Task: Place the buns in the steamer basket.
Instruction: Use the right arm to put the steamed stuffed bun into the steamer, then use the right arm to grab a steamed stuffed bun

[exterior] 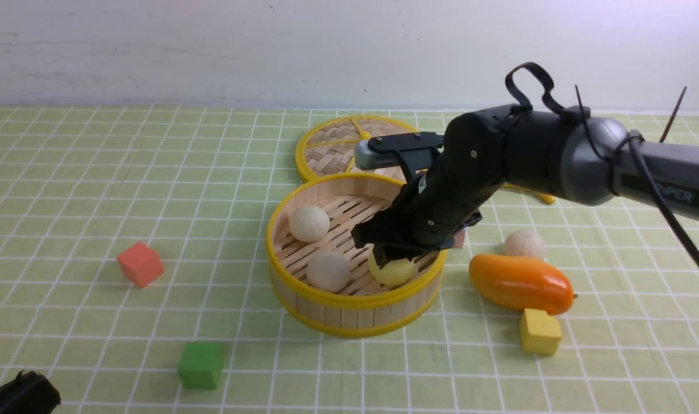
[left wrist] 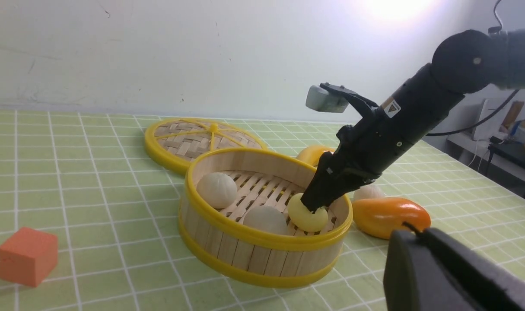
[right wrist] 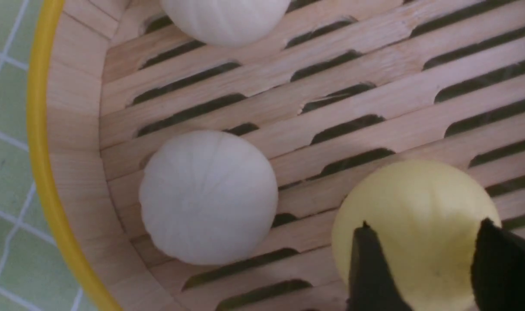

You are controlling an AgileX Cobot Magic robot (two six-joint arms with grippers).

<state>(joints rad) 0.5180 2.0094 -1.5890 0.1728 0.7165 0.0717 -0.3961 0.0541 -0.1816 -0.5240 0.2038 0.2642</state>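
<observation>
The steamer basket (exterior: 349,313) stands mid-table with three buns inside it. Two are off-white (exterior: 309,223) (exterior: 328,270) and one is a smooth pale yellow bun (exterior: 390,271) resting on the slats by the right wall. My right gripper (exterior: 392,256) reaches down into the basket directly over the yellow bun (right wrist: 418,203); its fingers stand apart on either side of it, open. A fourth, off-white bun (exterior: 524,244) lies on the cloth to the right, behind the mango. My left gripper (left wrist: 413,231) stays raised at the near left, shut and empty.
The woven lid (exterior: 326,149) lies flat behind the basket. An orange mango (exterior: 520,283) and a yellow cube (exterior: 539,332) sit to the right. A red cube (exterior: 140,263) and a green cube (exterior: 200,364) sit to the left.
</observation>
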